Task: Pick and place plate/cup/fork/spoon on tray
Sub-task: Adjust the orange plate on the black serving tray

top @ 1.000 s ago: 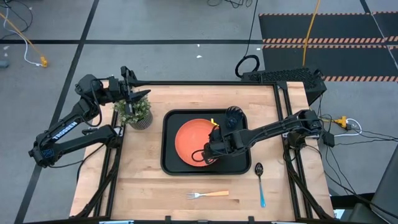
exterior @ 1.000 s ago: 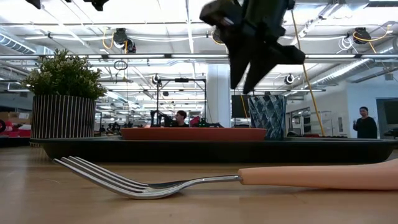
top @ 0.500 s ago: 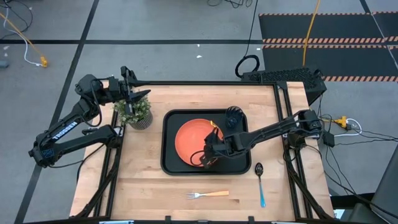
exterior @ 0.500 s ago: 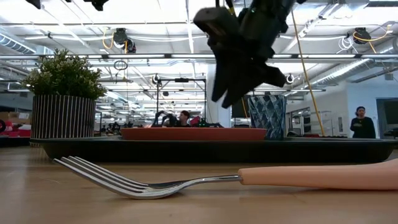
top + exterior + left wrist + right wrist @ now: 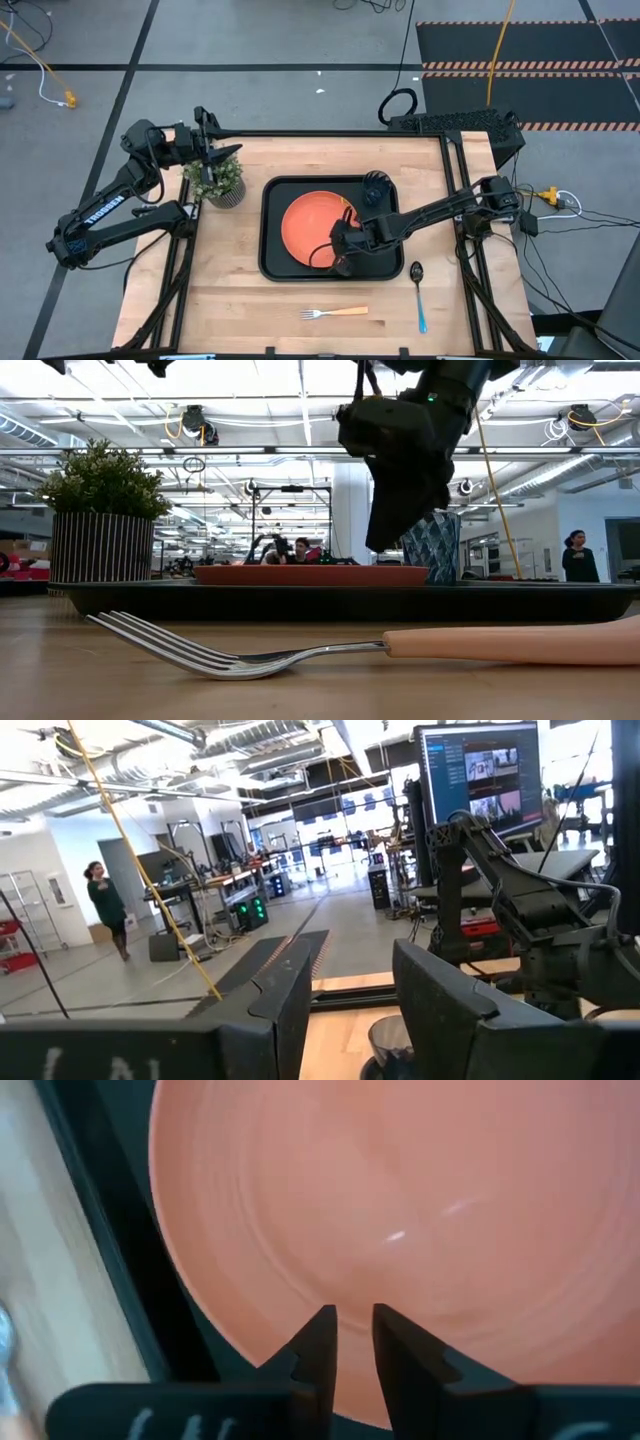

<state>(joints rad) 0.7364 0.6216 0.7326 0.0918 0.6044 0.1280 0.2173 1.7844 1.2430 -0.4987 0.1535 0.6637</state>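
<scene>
The orange plate [image 5: 314, 228] and dark cup [image 5: 375, 185] sit in the black tray [image 5: 272, 262]. The fork [image 5: 333, 313] and blue-handled spoon [image 5: 419, 294] lie flat on the table outside the tray.

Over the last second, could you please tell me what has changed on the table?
The right gripper has lowered over the plate, its fingers narrowing to a small gap; nothing is held. The plate, cup, fork, spoon and potted plant have not moved. The left gripper still hangs open over the plant.
</scene>
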